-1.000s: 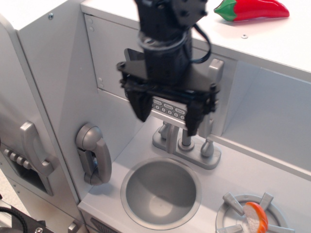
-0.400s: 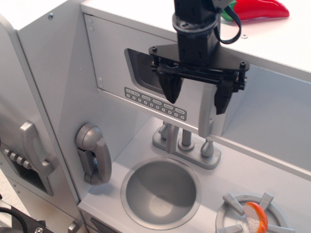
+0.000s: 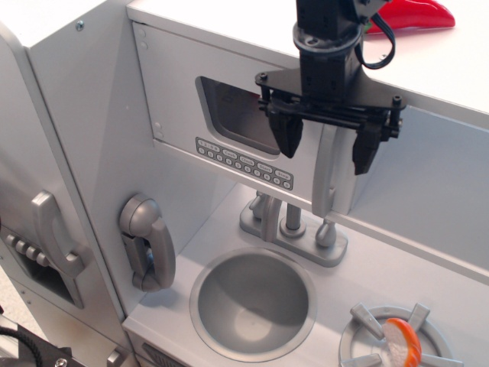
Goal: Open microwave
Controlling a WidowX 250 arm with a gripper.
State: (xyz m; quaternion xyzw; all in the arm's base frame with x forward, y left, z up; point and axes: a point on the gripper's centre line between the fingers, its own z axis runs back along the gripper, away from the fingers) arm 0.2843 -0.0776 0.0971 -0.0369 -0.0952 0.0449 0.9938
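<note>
The microwave [image 3: 183, 107] is a flat grey door with a dark rounded window [image 3: 233, 115], a row of small buttons [image 3: 243, 163] below it and a tall vertical silver handle [image 3: 326, 172] at its right edge. The door looks shut against its frame. My black gripper [image 3: 327, 147] hangs from above, open, with one finger left of the handle and one right of it. The fingers straddle the handle's upper part without gripping it.
Below are a faucet [image 3: 290, 222], a round sink [image 3: 253, 302] and a burner [image 3: 390, 344] with an orange-white item. A grey phone [image 3: 147, 245] hangs on the left wall. A red pepper [image 3: 412, 14] lies on top. An open shelf [image 3: 428, 183] is to the right.
My gripper has moved up and to the right, from in front of the button row to around the handle's top. The window and buttons now show. The door has not moved.
</note>
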